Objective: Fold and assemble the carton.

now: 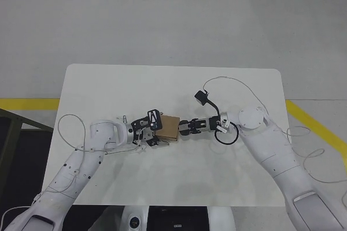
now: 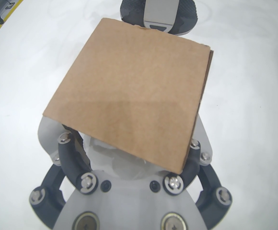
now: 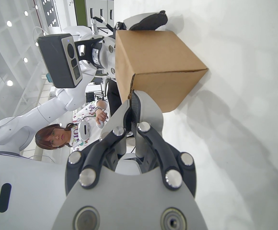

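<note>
A brown carton (image 1: 170, 127) stands folded into a box near the middle of the white table (image 1: 220, 179), between both arms. My left gripper (image 1: 152, 128) straddles one end of the carton (image 2: 134, 92), a finger on each side wall; one of its black pads (image 3: 151, 21) lies against the far wall. My right gripper (image 1: 184, 127) meets the opposite end. In the right wrist view my right gripper (image 3: 131, 101) is pinched shut on a thin cardboard edge at the corner of the carton (image 3: 158, 56). The carton's top panel hides the left fingertips.
Thin cables loop over the table behind the right arm (image 1: 243, 86) and beside the left arm (image 1: 69, 124). Bare white tabletop lies in front of and behind the carton. Yellow floor tape (image 1: 23, 104) runs past the table's sides.
</note>
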Available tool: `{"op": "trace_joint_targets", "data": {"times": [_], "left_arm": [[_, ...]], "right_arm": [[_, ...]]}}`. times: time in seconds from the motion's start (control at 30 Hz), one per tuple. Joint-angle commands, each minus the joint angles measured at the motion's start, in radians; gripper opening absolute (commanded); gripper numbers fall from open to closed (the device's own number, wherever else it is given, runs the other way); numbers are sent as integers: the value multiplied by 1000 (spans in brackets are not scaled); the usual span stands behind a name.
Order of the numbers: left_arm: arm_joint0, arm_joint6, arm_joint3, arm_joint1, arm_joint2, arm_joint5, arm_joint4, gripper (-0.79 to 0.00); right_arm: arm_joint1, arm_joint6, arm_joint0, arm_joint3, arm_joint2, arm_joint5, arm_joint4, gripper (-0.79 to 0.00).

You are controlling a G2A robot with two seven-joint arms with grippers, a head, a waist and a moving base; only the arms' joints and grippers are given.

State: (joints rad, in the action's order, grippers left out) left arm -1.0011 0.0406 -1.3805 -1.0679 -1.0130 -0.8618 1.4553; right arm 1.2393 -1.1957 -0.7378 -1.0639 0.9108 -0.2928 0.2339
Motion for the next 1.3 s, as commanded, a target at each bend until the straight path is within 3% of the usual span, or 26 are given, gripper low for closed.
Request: {"op": "trace_joint_targets", "data": {"times": [0.0, 0.3, 0.6, 0.7, 0.77, 1.0, 1.27], "left_arm": [[-1, 0, 3, 1, -3, -1, 0, 0], [-39, 20, -38, 25, -86, -34, -30, 0], [-143, 28, -185, 68, -276, -125, -176, 0], [-162, 41, -227, 78, -338, -131, -246, 0], [-167, 58, -245, 83, -368, -115, -276, 0], [-136, 119, -224, 82, -389, 26, -306, 0], [-18, 140, -102, 73, -376, 130, -316, 0]], "right_arm": [[-3, -1, -3, -1, 7, -1, -1, -785], [-20, -8, -28, -21, 50, -22, -1, -727], [-40, -60, -52, -63, 112, -103, 65, -582], [-48, -72, -45, -80, 138, -141, 64, -419], [-55, -62, -41, -86, 162, -180, 51, 0], [-74, 21, -41, -86, 233, -353, 13, 0], [-103, 223, -21, -28, 279, -554, -144, 0]]}}
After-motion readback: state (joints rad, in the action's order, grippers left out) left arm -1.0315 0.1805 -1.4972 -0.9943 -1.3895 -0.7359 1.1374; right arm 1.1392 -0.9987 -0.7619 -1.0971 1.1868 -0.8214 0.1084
